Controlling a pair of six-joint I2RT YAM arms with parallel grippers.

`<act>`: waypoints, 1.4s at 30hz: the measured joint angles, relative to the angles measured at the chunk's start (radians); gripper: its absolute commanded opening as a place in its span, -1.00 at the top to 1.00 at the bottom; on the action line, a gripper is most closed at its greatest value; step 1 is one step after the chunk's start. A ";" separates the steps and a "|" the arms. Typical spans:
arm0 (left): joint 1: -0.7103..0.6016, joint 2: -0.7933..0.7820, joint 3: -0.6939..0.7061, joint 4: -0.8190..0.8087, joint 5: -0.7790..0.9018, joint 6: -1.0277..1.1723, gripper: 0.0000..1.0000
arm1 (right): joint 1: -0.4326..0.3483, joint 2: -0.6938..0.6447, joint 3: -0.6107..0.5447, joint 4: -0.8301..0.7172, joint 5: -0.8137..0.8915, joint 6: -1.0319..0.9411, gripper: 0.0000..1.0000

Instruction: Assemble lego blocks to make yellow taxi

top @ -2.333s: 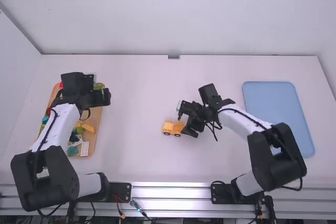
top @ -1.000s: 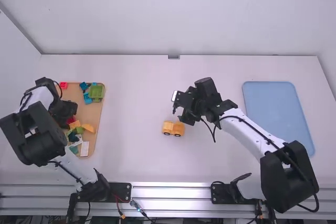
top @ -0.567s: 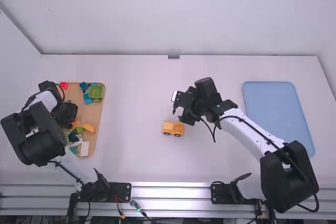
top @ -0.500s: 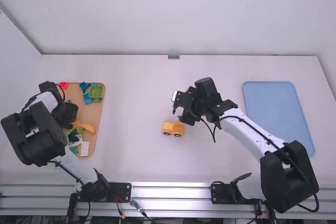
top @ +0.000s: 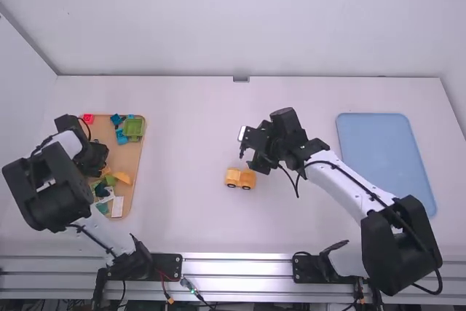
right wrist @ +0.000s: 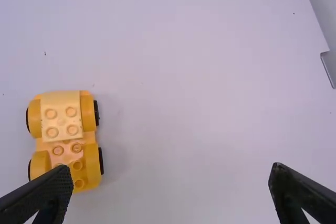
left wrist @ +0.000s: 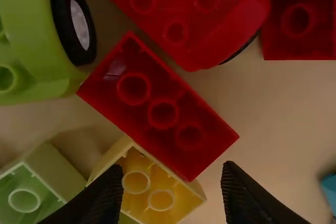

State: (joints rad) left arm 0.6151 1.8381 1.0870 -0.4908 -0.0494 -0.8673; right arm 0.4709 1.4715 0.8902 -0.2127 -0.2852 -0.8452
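While the left gripper is being held low over the wooden tray, its jaws are being held half open, with a yellow block being seen partly between the fingertips. Right against it, a red block is being seen tilted across the left wrist view, near a green wheeled piece and a red wheeled piece. Out on the white table, the yellow car, task item, is being supported on black wheels, roughly mid-table between the arms; a pale yellow block is being carried on one end of it, studs up. Just beyond the car, the right gripper is being held above the table, jaws being parted wide. At far right, a blue tray is being supported flat by the table.
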 measured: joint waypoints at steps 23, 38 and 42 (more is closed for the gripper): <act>-0.005 0.006 0.102 -0.170 0.065 -0.062 -0.04 | 0.000 0.000 0.000 -0.008 0.000 0.002 -0.98; -0.005 0.006 0.052 -0.158 -0.002 -0.362 -0.13 | 0.000 0.000 0.000 -0.032 0.000 0.002 -0.98; -0.005 0.006 0.037 -0.134 -0.009 -0.380 -0.11 | 0.000 0.000 0.000 -0.033 0.000 0.002 -0.98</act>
State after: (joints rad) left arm 0.6102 1.8439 1.1236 -0.6247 -0.0582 -1.2469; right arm 0.4709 1.4712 0.8902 -0.2455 -0.2852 -0.8433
